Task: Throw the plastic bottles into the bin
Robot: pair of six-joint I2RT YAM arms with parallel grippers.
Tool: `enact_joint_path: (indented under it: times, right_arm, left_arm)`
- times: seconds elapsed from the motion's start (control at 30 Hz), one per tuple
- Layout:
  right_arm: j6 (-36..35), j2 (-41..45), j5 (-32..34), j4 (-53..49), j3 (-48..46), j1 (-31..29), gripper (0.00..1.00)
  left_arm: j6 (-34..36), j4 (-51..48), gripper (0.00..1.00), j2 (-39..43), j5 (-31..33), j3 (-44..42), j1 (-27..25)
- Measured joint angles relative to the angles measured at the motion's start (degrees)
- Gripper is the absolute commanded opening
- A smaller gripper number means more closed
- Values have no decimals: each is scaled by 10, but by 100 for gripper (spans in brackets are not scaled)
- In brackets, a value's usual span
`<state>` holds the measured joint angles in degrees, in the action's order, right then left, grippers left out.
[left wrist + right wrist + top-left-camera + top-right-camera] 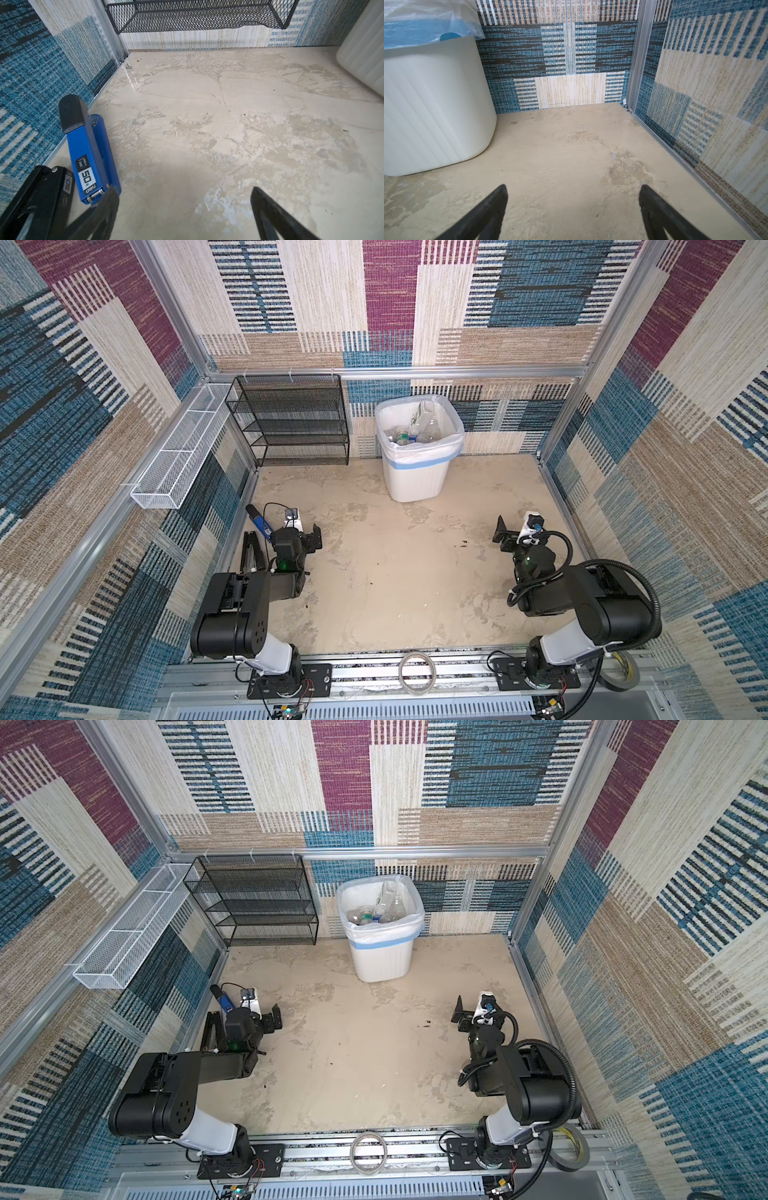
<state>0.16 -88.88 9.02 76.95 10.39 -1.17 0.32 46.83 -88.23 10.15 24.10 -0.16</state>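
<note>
You look finished: bottles [419, 429] lie in the bin [415, 483] at twelve o'clock, none on the desk [395, 572]. Left hand [184, 188], right hand [573, 186]: released, empty.

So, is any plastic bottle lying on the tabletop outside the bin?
No, in a top view the plastic bottles all lie inside the bin, and none shows on the tabletop.

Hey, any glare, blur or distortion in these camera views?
Both top views: frame posts splay outward from the wide angle, and the light is even. Left wrist view: glare streak on the floor, left hand soft-edged. Right wrist view: liner atop the bin washed out.
</note>
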Motion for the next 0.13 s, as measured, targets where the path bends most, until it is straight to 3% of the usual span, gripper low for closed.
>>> enact_joint_path:
  times: [0.13]
  right_arm:
    - [0, 0, -3, 0, 1, 0, 99]
  left_arm:
    - [0, 1, 99, 0, 0, 0, 0]
